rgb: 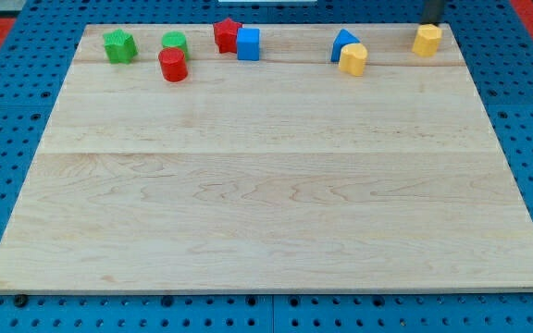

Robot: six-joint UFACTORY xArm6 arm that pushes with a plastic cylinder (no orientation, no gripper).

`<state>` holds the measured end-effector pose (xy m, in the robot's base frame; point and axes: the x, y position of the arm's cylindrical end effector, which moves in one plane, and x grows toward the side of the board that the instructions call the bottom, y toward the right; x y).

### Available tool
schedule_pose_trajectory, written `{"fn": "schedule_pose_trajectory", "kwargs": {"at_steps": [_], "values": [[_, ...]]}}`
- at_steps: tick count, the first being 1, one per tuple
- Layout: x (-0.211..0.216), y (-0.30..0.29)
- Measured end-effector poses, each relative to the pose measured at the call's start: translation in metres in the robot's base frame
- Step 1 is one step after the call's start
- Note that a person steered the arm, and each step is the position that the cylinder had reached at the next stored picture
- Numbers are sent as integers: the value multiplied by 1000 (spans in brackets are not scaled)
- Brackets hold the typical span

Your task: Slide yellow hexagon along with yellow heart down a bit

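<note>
All the blocks sit in a row along the view's top edge of the tabletop [266, 213]. From the view's left: a green star [118, 45], then a green cylinder [175, 41] with a red cylinder [173, 65] just below and touching it. Next comes a red star [226, 34] pressed against a blue cube [248, 43]. Further right, a blue triangle [343, 43] touches the yellow heart [353, 58], which lies just below and right of it. The yellow hexagon [427, 40] stands apart near the top right corner.

This arm has no fingers, so nothing opens, closes or is held; it only pushes. The rod enters at the view's top, and my tip [431, 23] looks to be just above the hexagon, at or near its upper side; whether it touches is not clear.

Both yellow blocks look small, rigid and light, likely to slide easily on smooth wood and to spin if pushed off-centre. I would push each squarely on its upper face. The heart's upper side is partly blocked by the triangle, so reaching it needs care.

Below both blocks the wood is bare. The hexagon is close to the top and right edges.
</note>
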<state>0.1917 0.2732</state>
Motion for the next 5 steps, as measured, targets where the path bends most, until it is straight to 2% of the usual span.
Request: {"fn": "schedule_pose_trajectory", "kwargs": {"at_steps": [1, 2, 4, 5], "values": [[12, 41], [43, 28], [44, -53], [43, -57]]}}
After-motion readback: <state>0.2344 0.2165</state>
